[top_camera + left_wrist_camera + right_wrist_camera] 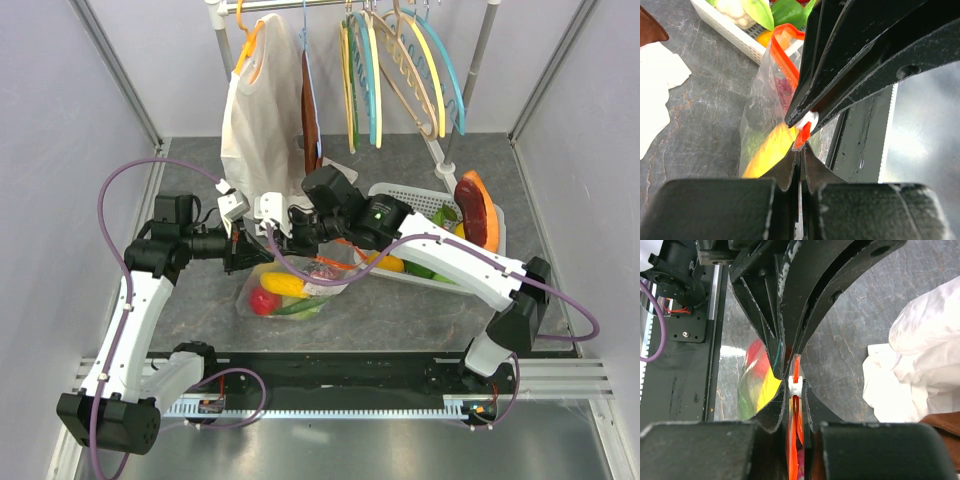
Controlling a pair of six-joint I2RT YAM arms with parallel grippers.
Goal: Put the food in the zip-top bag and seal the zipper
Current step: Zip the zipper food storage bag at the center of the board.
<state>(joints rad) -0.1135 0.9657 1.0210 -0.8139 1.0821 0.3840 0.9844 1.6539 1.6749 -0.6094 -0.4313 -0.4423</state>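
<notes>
The clear zip-top bag [318, 285] hangs over the grey table between the arms. It holds a red round food [263, 301], a yellow oblong one [283, 284] and a green one [301, 309]. My left gripper [243, 251] is shut on the end of the orange-red zipper [799, 138]. My right gripper [290, 240] is shut on the white slider [794, 386] on that strip, right against the left fingertips. The strip [796, 440] runs back between the right fingers. In the left wrist view the bag mouth [790, 55] still gapes further along.
A white slotted basket [400, 193] at the right holds more toy food, including an orange slice [478, 210]. A white garment [262, 120] and several coloured hangers [400, 70] hang from a rail behind. A black rail [340, 372] runs along the near edge.
</notes>
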